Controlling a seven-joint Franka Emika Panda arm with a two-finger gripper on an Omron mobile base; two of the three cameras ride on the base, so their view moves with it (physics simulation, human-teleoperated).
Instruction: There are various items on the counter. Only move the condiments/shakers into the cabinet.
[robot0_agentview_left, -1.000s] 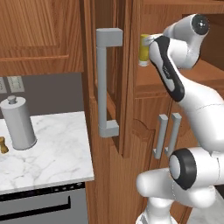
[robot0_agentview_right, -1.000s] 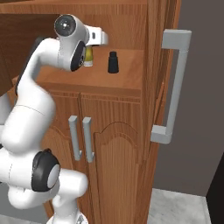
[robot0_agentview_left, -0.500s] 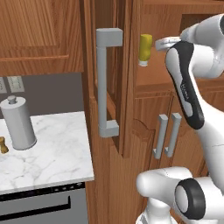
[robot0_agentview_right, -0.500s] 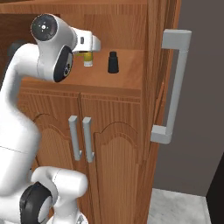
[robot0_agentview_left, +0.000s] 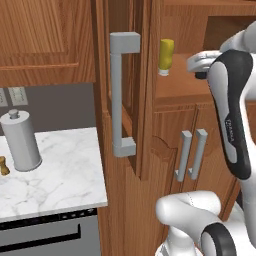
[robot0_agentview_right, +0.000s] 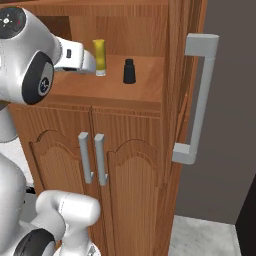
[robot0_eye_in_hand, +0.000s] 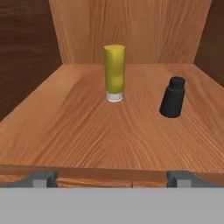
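A slim yellow bottle (robot0_eye_in_hand: 114, 72) stands upright on the wooden shelf (robot0_eye_in_hand: 87, 131) inside the open cabinet (robot0_agentview_right: 150, 30). A small black shaker (robot0_eye_in_hand: 173, 97) stands to its right on the same shelf. My gripper (robot0_eye_in_hand: 110, 179) is open and empty, level with the shelf's front edge, a short way back from both. From the base it shows just beside the bottle (robot0_agentview_right: 100, 56). On the white marble counter (robot0_agentview_left: 60, 180), a small wooden shaker (robot0_agentview_left: 4, 166) stands at the far left next to a tall grey canister (robot0_agentview_left: 20, 140).
The tall cabinet door with its long grey bar handle (robot0_agentview_left: 120, 95) stands swung open between the counter and the shelf. Low doors with paired short grey handles (robot0_agentview_right: 92, 157) sit under the shelf. A dark oven front (robot0_agentview_left: 45, 235) lies below the counter.
The gripper has drawn back from the yellow bottle toward the shelf's front edge, and the arm has swung with it. The bottle stays standing on the shelf.
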